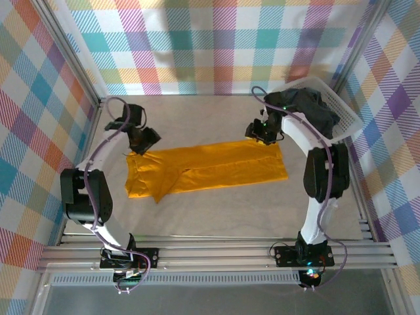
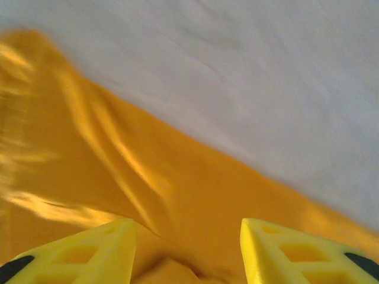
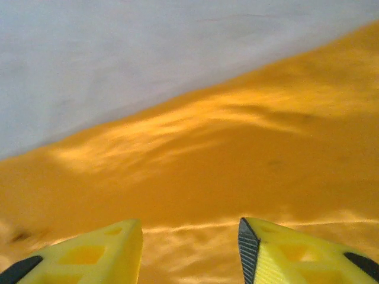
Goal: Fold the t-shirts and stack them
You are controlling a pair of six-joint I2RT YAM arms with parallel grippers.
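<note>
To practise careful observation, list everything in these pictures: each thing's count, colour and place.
orange shirt: 1, mustard-orange, folded into a long strip across mid-table
black shirt: 1, black, heaped in the basket
basket: 1, white, far right corner
table: 1, beige, under the orange shirt
walls: multicoloured plaid, around the table
arms: 2, white and black, based at the near edge
left gripper: 1, yellow fingers, open over the orange shirt's left end
right gripper: 1, yellow fingers, open over its far right edge

walls pastel plaid cloth | table pale beige, evenly lit | frame aluminium rails
</note>
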